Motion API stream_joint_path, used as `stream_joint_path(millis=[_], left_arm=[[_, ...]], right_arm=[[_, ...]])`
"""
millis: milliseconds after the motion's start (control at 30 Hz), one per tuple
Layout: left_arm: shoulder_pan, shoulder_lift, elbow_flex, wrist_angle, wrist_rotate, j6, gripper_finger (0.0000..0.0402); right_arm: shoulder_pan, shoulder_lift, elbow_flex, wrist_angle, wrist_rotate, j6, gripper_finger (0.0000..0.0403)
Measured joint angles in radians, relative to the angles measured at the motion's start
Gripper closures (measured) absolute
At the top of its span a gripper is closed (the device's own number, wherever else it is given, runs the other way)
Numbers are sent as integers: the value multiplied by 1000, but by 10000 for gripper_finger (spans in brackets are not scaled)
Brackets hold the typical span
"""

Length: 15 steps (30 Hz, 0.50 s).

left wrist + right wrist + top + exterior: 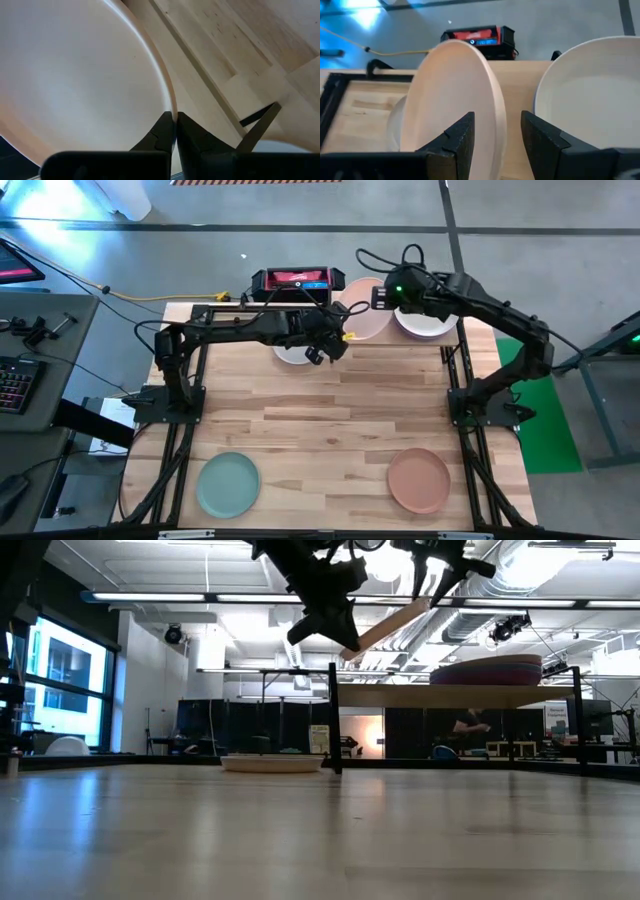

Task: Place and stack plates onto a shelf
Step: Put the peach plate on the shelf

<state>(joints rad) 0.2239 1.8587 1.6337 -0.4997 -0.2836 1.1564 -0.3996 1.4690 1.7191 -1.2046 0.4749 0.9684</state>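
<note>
The pale pink plate (362, 320) sits tilted above the shelf (440, 345) at the far edge of the surface (330, 430), and I have both arms on it. My left gripper (335, 345) has its fingers (165, 135) pressed together on the plate's thin rim; through the left wrist camera I see the rim (167, 95) running straight down into the closed tips, with the shelf's wood planks beyond. My right gripper (378, 298) comes in from the far right, its fingers (462, 135) partly open with the plate's (455, 100) edge standing in the gap between them. I cannot tell whether either pad actually touches it.

From the low camera the plate (385, 630) hangs at a slant, its high end toward the right gripper (430, 585) and its low end at the left gripper (335, 635), well above the shelf board (460, 695).

A grey-white plate (425, 323) lies on the shelf just to the right of the pink one; in the low view I see a stack of plates (487, 670) on the shelf. Another pale plate (293, 352) rests on the surface beside the shelf, under the left arm. Near my edge of the surface lie a teal-green plate (228, 484) on the left and a tan-brown plate (419, 479) on the right, well apart.
</note>
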Motion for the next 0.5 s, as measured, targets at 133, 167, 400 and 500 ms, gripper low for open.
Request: stream_joint_path(millis=[133, 167, 400, 500], left_arm=[[-2, 0, 0, 0, -1, 0, 401], [-2, 0, 0, 0, -1, 0, 401], [-2, 0, 0, 0, -11, 0, 401], [-2, 0, 0, 0, -12, 0, 401]], right_arm=[[0, 31, 0, -23, -5, 1, 260], [0, 35, 0, -30, -4, 2, 260], [0, 52, 0, -68, -4, 19, 278], [0, 52, 0, -68, -4, 19, 315]])
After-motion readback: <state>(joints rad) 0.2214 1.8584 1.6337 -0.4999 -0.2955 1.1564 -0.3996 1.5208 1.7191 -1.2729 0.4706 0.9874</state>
